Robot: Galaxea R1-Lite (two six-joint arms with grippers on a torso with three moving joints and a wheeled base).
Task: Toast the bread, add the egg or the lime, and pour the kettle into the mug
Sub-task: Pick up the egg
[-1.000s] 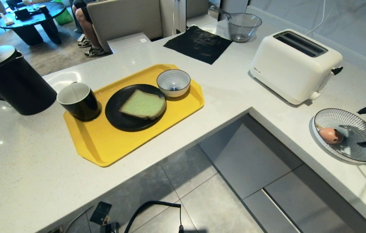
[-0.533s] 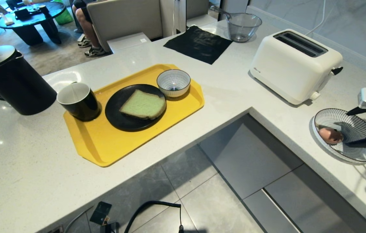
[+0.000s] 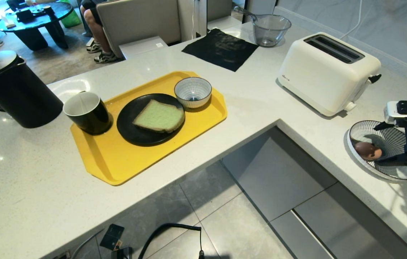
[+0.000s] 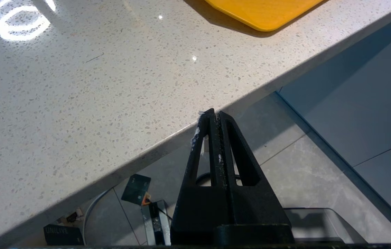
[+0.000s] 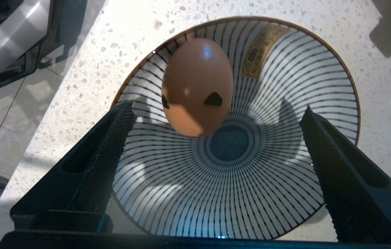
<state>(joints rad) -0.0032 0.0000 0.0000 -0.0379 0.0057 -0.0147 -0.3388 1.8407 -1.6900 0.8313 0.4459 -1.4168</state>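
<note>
The pinkish egg point(image 3: 367, 150) with black marks point(image 5: 198, 86) lies in a striped dish point(image 3: 397, 172) on the right counter. My right gripper point(image 3: 376, 145) hangs open over that dish, its fingers point(image 5: 112, 138) wide on either side, and the egg sits just beyond the tips. The green-crumbed bread point(image 3: 159, 117) rests on a black plate point(image 3: 131, 133) on the yellow tray point(image 3: 117, 162). On the tray's left end stands the black mug point(image 3: 87, 112), with the black kettle point(image 3: 12, 90) left of it. No lime is in view. My left gripper point(image 4: 212, 112) is shut, parked by the counter edge.
A white two-slot toaster point(image 3: 327, 72) stands behind the dish. A small striped bowl point(image 3: 193, 91) sits on the tray. A black mat point(image 3: 221, 48) and a glass bowl point(image 3: 271, 29) lie at the back. A seated person's legs point(image 3: 95, 32) show beyond the counter.
My right gripper has come in from the right edge over the striped dish, nearer the egg, still open. The left arm has not moved.
</note>
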